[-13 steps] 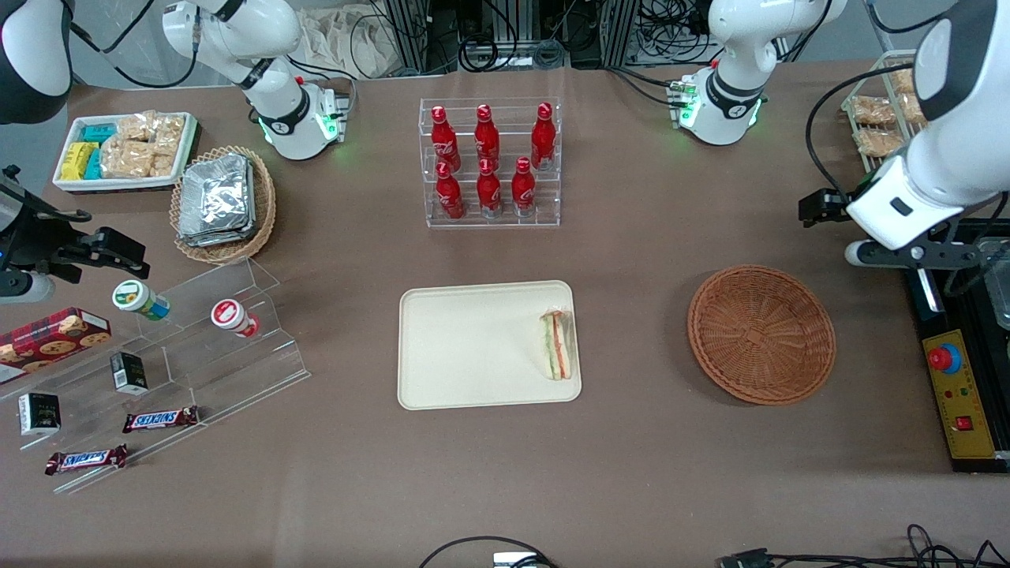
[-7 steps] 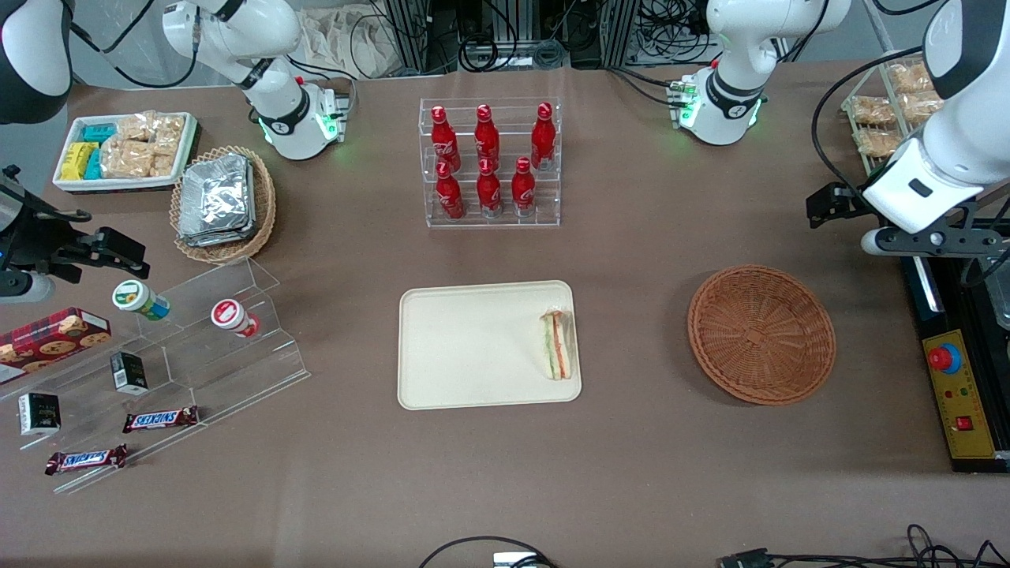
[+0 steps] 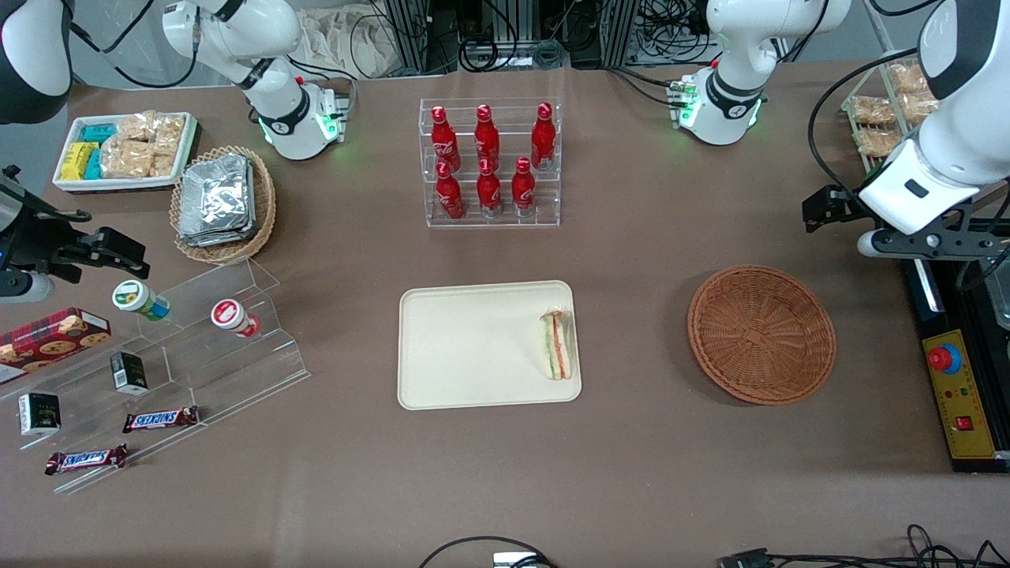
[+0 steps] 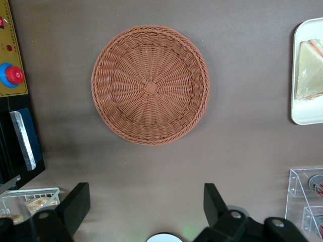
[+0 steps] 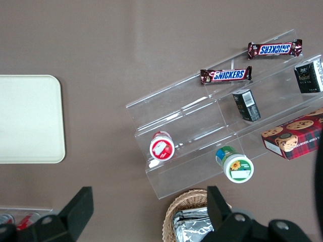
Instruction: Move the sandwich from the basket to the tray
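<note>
The wrapped sandwich [image 3: 556, 345] [image 4: 309, 69] lies on the cream tray [image 3: 473, 347] [image 4: 306, 116], along the tray's edge nearest the basket. The reddish-brown wicker basket [image 3: 761, 334] [image 4: 150, 84] holds nothing. My left gripper [image 3: 931, 241] [image 4: 145, 201] hangs high over the table's working-arm end, a little farther from the front camera than the basket. It is open wide with nothing between its fingers [image 4: 75, 202].
A rack of red bottles [image 3: 489, 162] stands farther from the front camera than the tray. A yellow control box with a red button [image 3: 955, 386] [image 4: 11, 75] lies beside the basket. A wire rack of snack packets [image 3: 880, 118] sits near the gripper.
The left arm has lifted and drawn slightly away from the front camera, mostly in the first half second. Sandwich, tray and basket have not moved.
</note>
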